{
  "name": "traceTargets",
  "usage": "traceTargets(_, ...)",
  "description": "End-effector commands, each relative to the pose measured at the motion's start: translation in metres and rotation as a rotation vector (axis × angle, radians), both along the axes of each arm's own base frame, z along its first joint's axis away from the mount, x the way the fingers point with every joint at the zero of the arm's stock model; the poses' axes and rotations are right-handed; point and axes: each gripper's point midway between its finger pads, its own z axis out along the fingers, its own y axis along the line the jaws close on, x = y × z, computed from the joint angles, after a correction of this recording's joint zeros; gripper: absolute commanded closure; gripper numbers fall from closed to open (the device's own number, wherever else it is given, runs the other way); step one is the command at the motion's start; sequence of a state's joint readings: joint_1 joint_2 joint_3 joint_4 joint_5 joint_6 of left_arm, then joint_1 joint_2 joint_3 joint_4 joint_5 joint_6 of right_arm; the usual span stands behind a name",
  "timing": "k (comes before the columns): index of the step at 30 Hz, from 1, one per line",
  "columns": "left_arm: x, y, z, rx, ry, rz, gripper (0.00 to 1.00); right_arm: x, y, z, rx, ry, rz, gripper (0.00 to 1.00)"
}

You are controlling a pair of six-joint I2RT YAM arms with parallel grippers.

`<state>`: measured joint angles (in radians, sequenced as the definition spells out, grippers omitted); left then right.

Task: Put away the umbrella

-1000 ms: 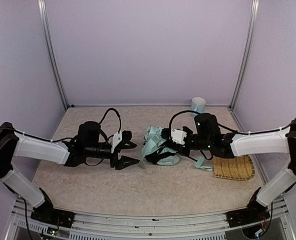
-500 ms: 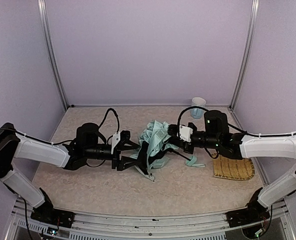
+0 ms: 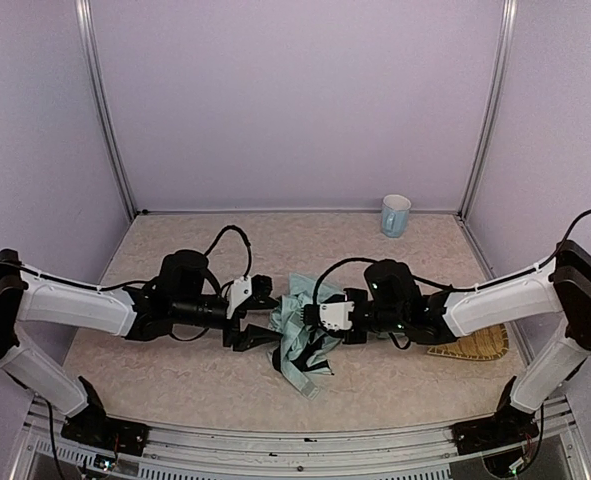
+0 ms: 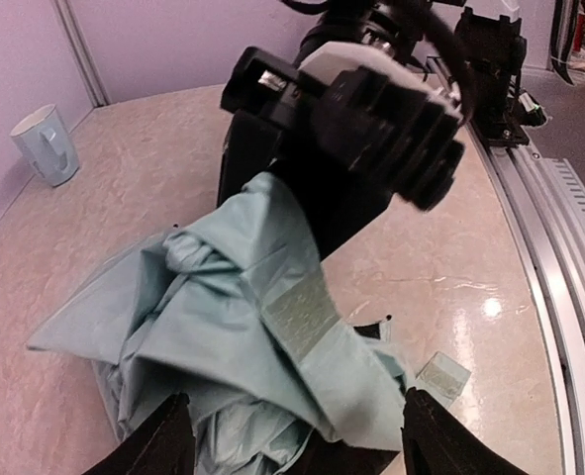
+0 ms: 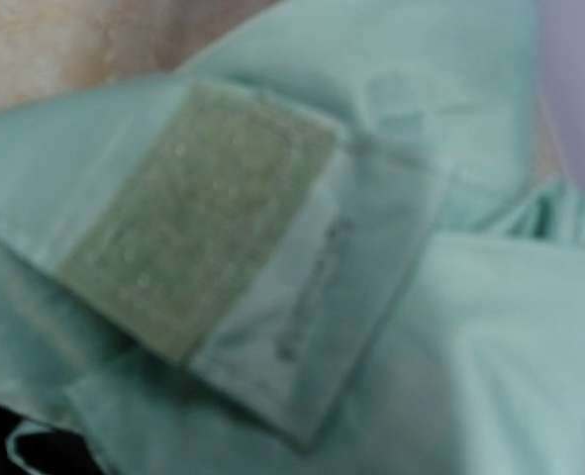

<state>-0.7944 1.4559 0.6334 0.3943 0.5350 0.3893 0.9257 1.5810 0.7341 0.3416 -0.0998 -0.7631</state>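
The umbrella (image 3: 297,335) is a crumpled bundle of mint fabric with black lining, hanging low over the middle of the table between both arms. My right gripper (image 3: 317,322) comes in from the right, shut on the top of the fabric; the left wrist view shows it (image 4: 287,183) clamped on the folds. The right wrist view is filled by blurred mint fabric (image 5: 421,346) and a velcro strap tab (image 5: 198,213), with its fingers hidden. My left gripper (image 3: 266,322) stands open on the left. Its fingers (image 4: 168,435) straddle the umbrella (image 4: 223,307) without pinching it.
A pale blue mug (image 3: 395,215) stands at the back right, also seen in the left wrist view (image 4: 47,146). A woven yellow mat (image 3: 480,343) lies at the right, partly under the right arm. An aluminium rail (image 4: 549,228) runs along the table's near edge.
The right gripper lifted the umbrella and carried it left, then down. The left gripper barely moved, and the fabric now sits between its open fingers.
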Motion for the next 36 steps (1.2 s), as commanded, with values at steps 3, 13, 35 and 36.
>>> traceTargets(3,-0.004,-0.022,0.013,-0.02,-0.015,0.023,0.28,-0.008,0.008,-0.019,-0.037,0.098,0.034,0.47)
traceTargets(13,-0.006,-0.031,-0.007,0.075,-0.025,0.052,0.28,-0.021,0.003,0.01,-0.002,0.196,0.026,0.0)
traceTargets(35,-0.069,-0.012,0.027,-0.056,0.003,0.135,0.28,-0.083,-0.019,0.046,-0.013,0.494,0.149,0.0)
traceTargets(36,-0.074,-0.014,0.028,-0.06,0.018,0.122,0.29,-0.088,-0.017,0.042,-0.015,0.505,0.158,0.0)
